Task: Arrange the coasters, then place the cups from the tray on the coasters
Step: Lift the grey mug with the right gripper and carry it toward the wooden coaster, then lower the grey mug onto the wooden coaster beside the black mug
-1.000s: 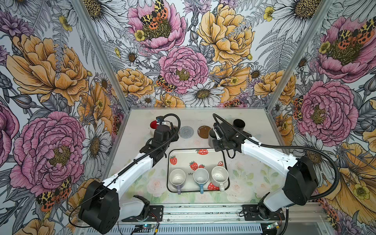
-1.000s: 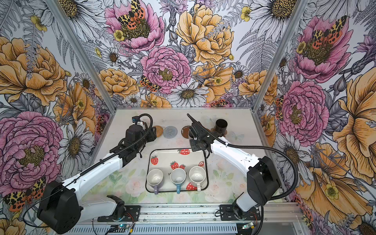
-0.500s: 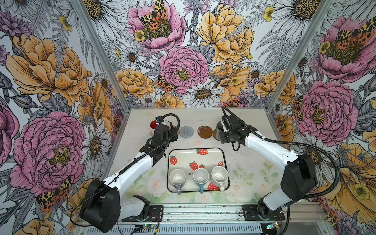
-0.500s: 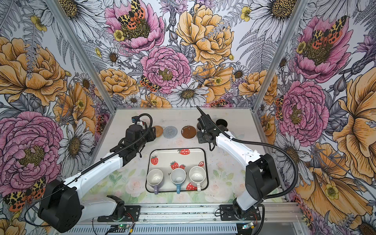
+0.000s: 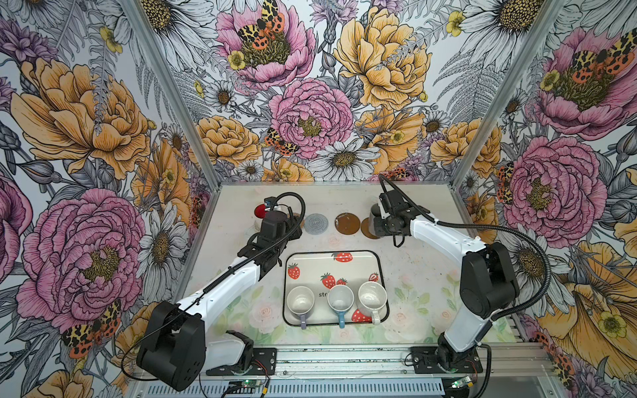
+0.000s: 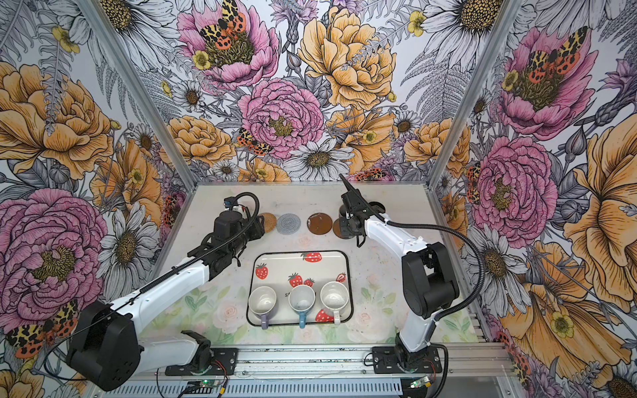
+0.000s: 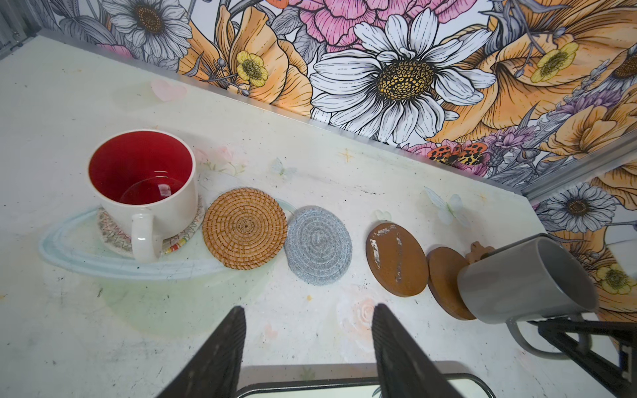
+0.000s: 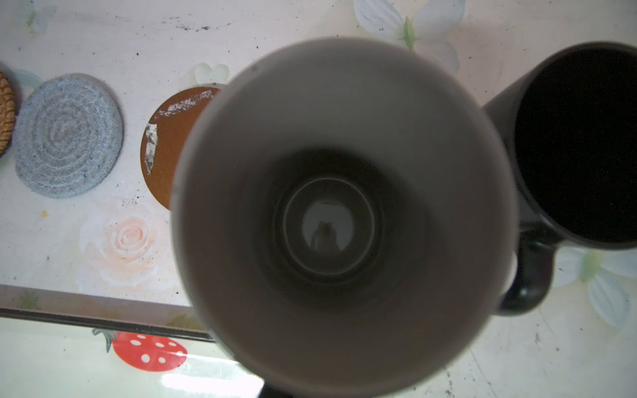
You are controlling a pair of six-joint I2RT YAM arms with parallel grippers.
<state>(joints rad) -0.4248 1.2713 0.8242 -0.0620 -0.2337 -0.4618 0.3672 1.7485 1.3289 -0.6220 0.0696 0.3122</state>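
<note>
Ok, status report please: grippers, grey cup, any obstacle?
Left gripper open, empty. Right gripper shut on grey cup handle, over plain brown coaster. Black cup close beside.

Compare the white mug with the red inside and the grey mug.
The white mug stands upright on a patterned coaster, untouched; the grey mug is tilted over a brown coaster, its handle gripped by the right hand. The white mug is red inside; the grey mug is grey inside too. Both are empty mugs with one handle.

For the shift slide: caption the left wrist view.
Red-lined mug on its coaster; tan mat, grey mat bare; grey mug tilted over a brown disc.
</note>
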